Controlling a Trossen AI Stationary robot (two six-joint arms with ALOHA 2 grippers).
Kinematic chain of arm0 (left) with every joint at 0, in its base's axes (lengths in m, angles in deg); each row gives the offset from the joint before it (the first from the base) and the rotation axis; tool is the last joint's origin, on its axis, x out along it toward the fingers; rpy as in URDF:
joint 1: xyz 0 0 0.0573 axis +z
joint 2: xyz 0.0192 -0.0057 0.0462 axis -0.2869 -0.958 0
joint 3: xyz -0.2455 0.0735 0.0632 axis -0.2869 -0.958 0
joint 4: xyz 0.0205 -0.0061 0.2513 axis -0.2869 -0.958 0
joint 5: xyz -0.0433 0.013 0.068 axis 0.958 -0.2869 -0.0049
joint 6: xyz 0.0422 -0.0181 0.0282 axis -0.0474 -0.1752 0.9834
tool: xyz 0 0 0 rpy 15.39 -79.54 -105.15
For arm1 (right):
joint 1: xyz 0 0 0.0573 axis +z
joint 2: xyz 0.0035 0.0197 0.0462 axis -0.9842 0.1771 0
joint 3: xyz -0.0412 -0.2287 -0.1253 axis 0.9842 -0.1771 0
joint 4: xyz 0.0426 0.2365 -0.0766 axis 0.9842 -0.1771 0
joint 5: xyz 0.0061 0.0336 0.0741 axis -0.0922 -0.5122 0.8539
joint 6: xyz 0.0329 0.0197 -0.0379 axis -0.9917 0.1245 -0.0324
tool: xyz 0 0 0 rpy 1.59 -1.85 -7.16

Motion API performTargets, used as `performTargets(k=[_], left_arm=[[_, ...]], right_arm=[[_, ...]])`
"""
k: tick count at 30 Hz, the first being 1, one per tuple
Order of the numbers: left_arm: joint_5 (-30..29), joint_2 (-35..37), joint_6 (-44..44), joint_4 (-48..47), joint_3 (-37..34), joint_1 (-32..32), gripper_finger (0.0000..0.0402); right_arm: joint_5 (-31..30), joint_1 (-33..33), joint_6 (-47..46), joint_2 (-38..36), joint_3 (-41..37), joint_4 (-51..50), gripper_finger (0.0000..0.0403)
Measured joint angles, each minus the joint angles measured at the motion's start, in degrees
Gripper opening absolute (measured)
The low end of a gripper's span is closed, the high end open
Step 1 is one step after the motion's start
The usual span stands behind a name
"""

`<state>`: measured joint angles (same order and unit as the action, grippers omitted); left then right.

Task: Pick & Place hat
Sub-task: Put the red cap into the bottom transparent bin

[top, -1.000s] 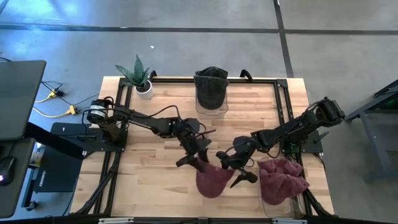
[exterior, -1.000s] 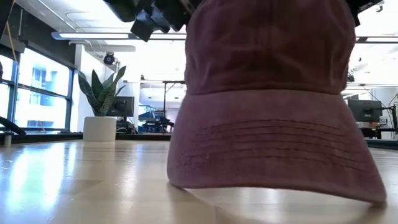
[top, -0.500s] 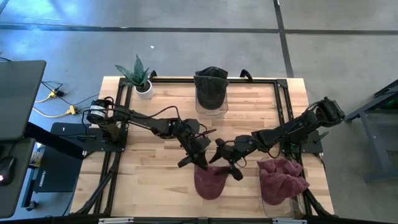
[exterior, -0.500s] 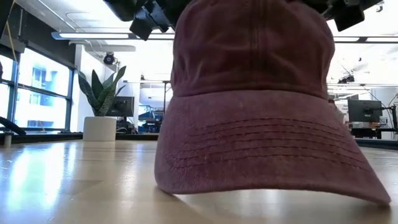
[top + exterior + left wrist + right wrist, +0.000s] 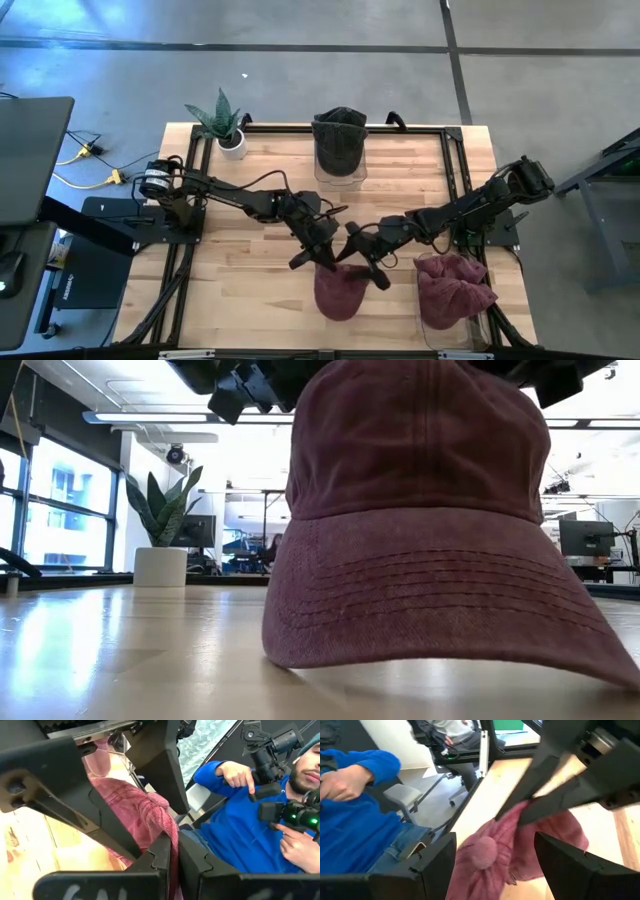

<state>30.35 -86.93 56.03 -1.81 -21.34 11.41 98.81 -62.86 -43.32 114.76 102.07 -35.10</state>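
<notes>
A maroon cap [image 5: 340, 292] sits near the table's near edge. In the low view the maroon cap [image 5: 430, 540] fills the picture with its brim toward the camera. My left gripper [image 5: 322, 258] is over the far side of its crown, shut on the fabric. My right gripper [image 5: 365, 258] is just right of it and open. In the right wrist view the right gripper [image 5: 495, 865] has a finger on either side of the cap's crown [image 5: 490, 855], and I see no touch. My left gripper [image 5: 174, 850] pinches a fold of the cap's crown fabric [image 5: 167, 827] between its two fingers. It comes from above, slanting toward the table's near edge. The cap hangs below the fingers, with the edge of its brim [image 5: 300, 658] down on the table.
A second maroon hat [image 5: 455, 285] lies at the near right corner. A dark hat on a clear stand [image 5: 340, 145] stands at the far middle, and a potted plant [image 5: 225, 125] at the far left. A person in blue [image 5: 235, 825] sits by the table's near side.
My right gripper has moved toward the table's left and a little toward the far edge, up beside my left gripper at the cap's crown. The cap has shifted slightly under my left gripper's hold. Its brim now shows wider in the low view.
</notes>
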Motion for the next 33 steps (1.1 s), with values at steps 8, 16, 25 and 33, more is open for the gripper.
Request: performTargets(k=[8,16,25,33], left_arm=[[-1.5,0.0,0.0,0.0,0.0,0.0,0.0019],[-0.1,0.0,0.2,0.1,0.0,0.0,0.0039],[9.4,2.4,-7.3,-11.1,0.0,2.8,0.0096],[-14.6,10.9,4.0,-35.8,0.0,1.2,0.0097]], right_arm=[[-2.5,0.0,-2.0,0.0,0.0,-1.0,0.0188],[1.0,0.0,-1.9,-0.1,0.0,-1.6,0.0026],[-1.0,2.6,-2.0,-6.9,0.0,-8.4,0.0029],[-8.5,7.1,-2.5,-14.3,10.1,-31.5,0.0025]])
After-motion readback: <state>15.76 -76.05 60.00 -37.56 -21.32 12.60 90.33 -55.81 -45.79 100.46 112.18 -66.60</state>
